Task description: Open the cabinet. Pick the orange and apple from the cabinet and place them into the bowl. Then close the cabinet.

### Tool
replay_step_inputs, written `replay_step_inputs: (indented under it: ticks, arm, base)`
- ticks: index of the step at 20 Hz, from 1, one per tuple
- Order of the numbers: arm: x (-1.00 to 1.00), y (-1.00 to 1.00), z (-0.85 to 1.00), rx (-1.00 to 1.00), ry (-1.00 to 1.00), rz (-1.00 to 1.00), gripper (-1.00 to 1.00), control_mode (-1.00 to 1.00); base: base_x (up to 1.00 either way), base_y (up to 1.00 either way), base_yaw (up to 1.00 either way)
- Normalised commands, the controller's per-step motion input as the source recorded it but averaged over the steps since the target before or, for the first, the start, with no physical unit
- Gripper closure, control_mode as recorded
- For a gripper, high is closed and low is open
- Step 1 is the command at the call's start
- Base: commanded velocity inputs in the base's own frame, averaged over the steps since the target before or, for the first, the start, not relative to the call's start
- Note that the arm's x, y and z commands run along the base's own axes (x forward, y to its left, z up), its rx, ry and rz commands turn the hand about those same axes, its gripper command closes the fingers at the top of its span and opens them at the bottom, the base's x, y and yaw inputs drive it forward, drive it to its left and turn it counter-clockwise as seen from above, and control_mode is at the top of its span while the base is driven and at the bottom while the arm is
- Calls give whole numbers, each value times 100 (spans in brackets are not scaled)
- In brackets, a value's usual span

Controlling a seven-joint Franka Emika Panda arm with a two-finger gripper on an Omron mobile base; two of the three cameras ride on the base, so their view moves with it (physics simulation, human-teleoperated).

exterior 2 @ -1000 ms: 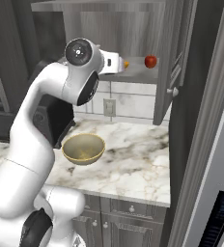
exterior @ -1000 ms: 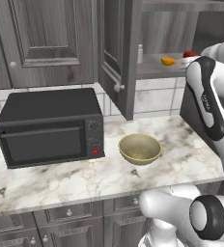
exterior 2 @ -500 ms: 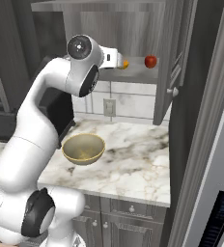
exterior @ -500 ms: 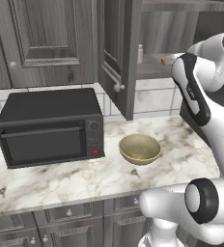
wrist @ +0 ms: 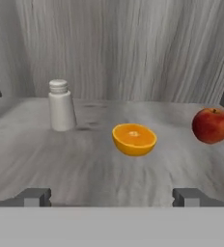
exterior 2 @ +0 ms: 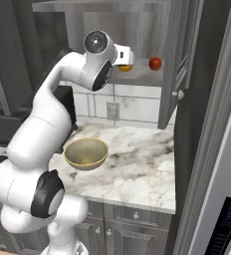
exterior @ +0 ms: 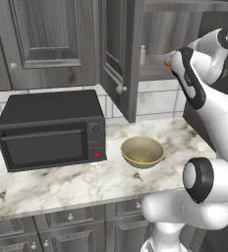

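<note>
Marble counter runs under dark grey wall units, w/ a black microwave on the left and the bowl just right of it, sitting apart on bare stone. Bowl looks empty in both base views. Low drawers w/ small round knobs sit below the counter edge.

Cabinet is open: left door swung out toward the camera in the left base view, right door swung out in the right base view, silver knob near its lower edge. Lighter grey shelf inside.

On the shelf, hand view: orange roughly centre, showing a flat cut-looking top face; apple to its right, well apart from it; small white bottle w/ cap to the left, upright, a bit further back. Nothing touches anything else.

Gripper is at shelf height, in front of the orange, jaws spread wide, nothing between them. Both fingertips sit low in the hand view, short of the fruit, orange roughly centred between them. Right base view: wrist is level w/ the shelf edge, hiding part of the orange; apple in plain sight to the right of it.
</note>
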Motion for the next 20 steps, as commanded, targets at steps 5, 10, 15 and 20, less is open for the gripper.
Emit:
replay_step_inputs:
  ticks: [5, 10, 15, 20]
  arm:
    - [42, -13, -7, -1, 2, 0, -100, -100]
    - [12, 0, -5, 0, 3, 0, -100, -100]
    - [14, 0, -9, 0, 6, 0, -100, -100]
    - [26, 0, -5, 0, 1, 0, -100, -100]
  base:
    - [0, 0, 0]
    - [0, 0, 0]
    - [0, 0, 0]
    - [0, 0, 0]
